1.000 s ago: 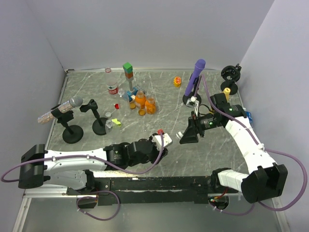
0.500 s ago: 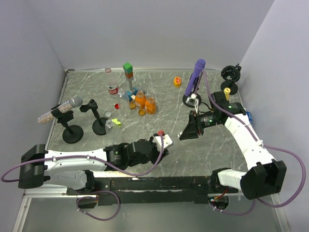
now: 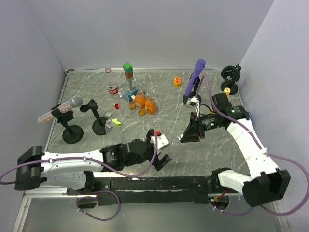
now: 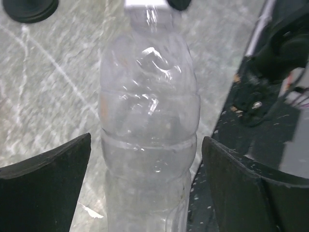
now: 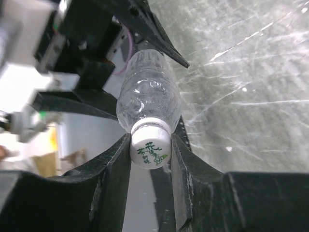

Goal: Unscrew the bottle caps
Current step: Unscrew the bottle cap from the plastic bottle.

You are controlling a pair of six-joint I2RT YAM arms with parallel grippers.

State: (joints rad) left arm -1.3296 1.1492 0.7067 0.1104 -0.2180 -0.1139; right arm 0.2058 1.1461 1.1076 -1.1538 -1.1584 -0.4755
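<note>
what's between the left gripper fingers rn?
The clear bottle, left gripper open around it, in the left wrist view; right gripper is shut on its white cap.

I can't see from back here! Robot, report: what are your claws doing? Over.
Right claw shut on white cap. Left claw open around clear bottle. Cap still on. Nothing blocking.
</note>
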